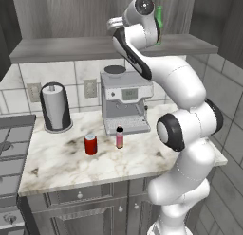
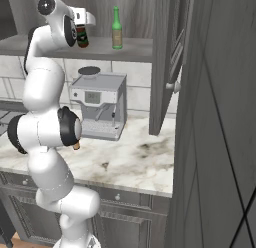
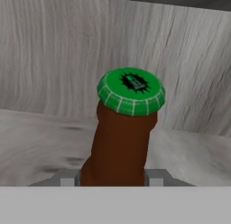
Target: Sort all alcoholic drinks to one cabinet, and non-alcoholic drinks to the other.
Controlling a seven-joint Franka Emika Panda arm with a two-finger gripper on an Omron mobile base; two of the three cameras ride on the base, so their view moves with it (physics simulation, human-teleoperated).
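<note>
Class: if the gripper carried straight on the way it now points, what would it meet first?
The gripper is shut on the brown bottle; beyond it, probably the cabinet's back wall, though the depth is unclear.

A white arm (image 1: 182, 134) of rounded, glossy segments is seen, joined by dark round caps. Small grey fingers (image 3: 155, 177) are visible at its end, squared at the tips.
</note>
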